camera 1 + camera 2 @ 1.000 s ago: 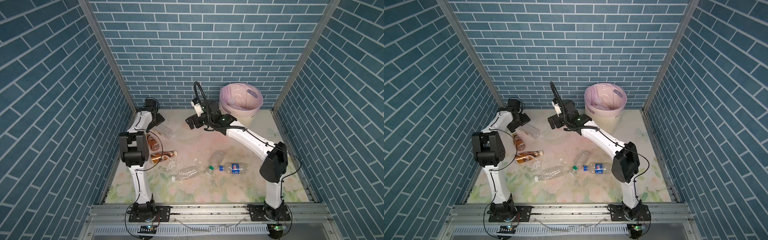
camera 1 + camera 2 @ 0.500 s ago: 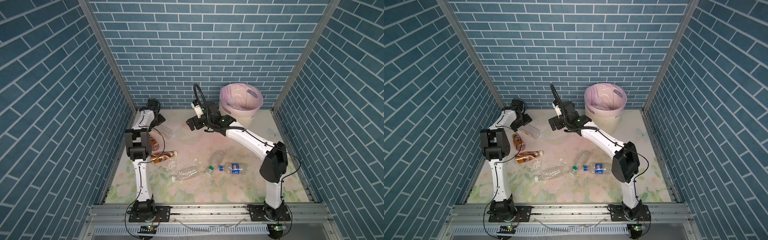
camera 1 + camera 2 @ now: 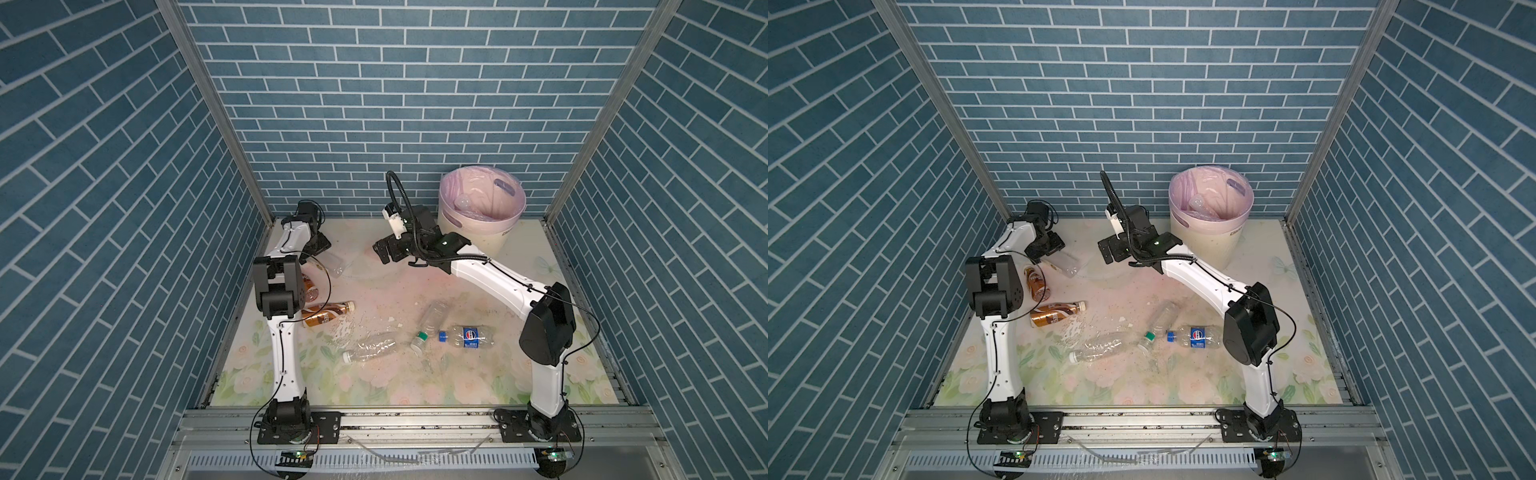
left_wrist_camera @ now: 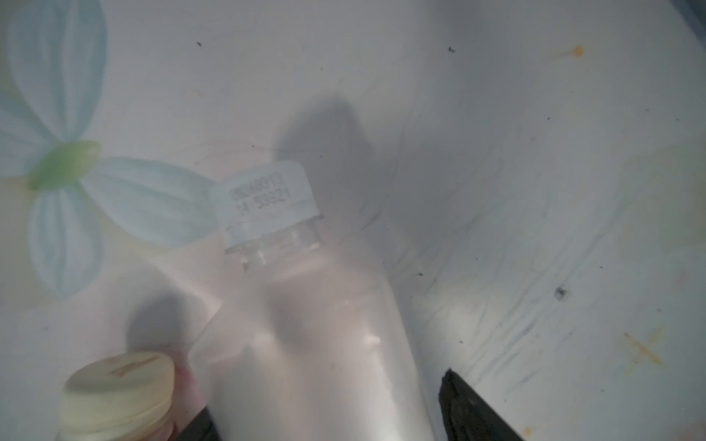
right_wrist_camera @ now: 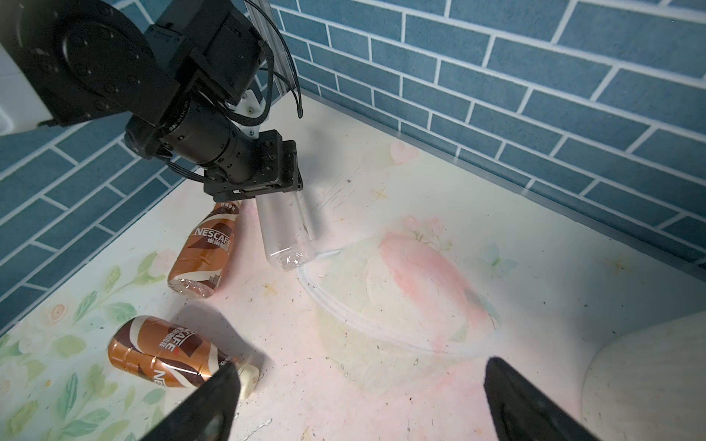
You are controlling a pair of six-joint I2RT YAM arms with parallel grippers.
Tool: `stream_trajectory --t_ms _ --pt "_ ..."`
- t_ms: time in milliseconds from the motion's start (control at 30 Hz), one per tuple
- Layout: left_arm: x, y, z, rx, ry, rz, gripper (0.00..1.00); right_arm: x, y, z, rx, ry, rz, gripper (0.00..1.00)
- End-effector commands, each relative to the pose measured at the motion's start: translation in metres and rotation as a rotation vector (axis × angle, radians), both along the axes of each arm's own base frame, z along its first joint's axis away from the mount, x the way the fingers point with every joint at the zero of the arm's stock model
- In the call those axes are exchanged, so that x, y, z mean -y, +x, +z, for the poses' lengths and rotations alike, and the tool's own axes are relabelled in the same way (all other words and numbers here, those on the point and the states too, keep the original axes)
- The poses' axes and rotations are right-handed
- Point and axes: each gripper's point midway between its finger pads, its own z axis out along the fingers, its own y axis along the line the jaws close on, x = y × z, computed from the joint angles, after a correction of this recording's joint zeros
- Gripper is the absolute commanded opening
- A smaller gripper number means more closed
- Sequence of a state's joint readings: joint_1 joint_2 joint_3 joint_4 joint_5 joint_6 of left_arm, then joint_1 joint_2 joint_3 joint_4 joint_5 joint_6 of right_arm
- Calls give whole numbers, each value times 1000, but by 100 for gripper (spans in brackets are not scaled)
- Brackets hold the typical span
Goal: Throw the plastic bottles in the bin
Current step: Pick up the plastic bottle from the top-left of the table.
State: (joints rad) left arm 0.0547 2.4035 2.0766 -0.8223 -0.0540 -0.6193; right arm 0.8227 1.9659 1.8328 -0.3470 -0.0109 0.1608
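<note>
Lying on the bench (image 5: 382, 382) near the back-left corner, the clear bottle (image 5: 284, 233) sits between the parted left fingers (image 4: 470, 412), while the right fingers (image 5: 527, 404) hover wide open, empty.

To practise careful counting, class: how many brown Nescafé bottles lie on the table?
2. The farther Nescafé bottle lies beside the elbow of the left arm; the nearer Nescafé bottle lies just in front of it, cap away from that arm. The arm may hide others.

robot test cell: blue brick-print walls (image 3: 374, 104), aluminium posts (image 3: 214, 104), floral mat (image 3: 374, 386), left arm (image 3: 284, 365) and right arm (image 3: 490, 278) bolted to front rail (image 3: 415, 419).
</note>
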Motion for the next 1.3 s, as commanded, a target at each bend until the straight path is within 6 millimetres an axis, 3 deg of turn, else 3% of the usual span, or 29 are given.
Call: stream_trajectory --t_ms 0,233,567,900,1267 --pt "1 1 -7 -15 -23 -18 76 4 0 -1 -3 6 -19 99" --pt "25 11 -4 61 -133 -70 59 5 -1 -2 -4 11 -19 99" --pt "64 23 43 223 -214 -197 53 5 -3 5 -23 32 -17 99" --pt "125 20 125 418 -281 -368 52 13 -3 22 -63 103 -35 99" --pt "203 -7 234 636 -344 -564 52 41 -2 65 -48 186 -65 99"
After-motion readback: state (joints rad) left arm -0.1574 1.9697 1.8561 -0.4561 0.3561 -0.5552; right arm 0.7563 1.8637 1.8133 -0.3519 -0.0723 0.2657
